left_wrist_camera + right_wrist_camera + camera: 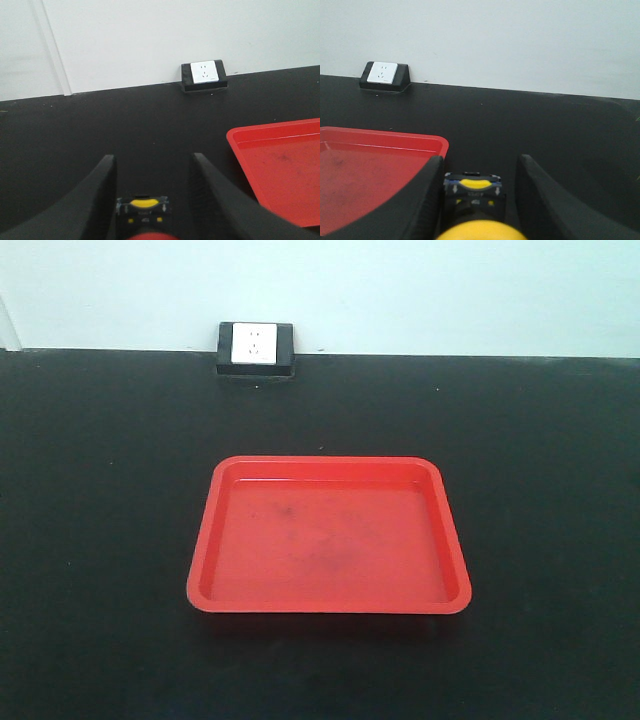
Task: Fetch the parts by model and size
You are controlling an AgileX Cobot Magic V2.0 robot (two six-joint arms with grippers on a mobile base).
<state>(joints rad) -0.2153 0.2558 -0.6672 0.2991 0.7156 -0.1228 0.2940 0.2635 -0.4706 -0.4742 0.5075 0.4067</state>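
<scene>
Black and matte, the worktop (pixel 100 540) runs back to a pale wall (pixel 450 290), and both parts hang above it rather than lie on it. The red-capped switch (pixel 143 210) sits between the fingers of the left hand (pixel 151 157), cap toward the camera and yellow-marked base pointing away; the jaws look closed on its dark body, though the contact on the right finger is hard to make out. The yellow-capped switch (pixel 472 190) is carried the same way in the right hand (pixel 480 158), which also appears clamped on the body. Both switches look small, light and rigid, hard plastic that should not give under a firm pinch. The domed caps are likely smooth and sprung, so the flat-sided body below the cap seems the safer place to hold; squeezing the dome could let the part slip or twist. Just right of the left hand and just left of the right hand lies the red tray (pixel 330 605), with nothing in it. Neither hand reaches into the front view. A wall socket (pixel 255 348) stands at the far edge.
</scene>
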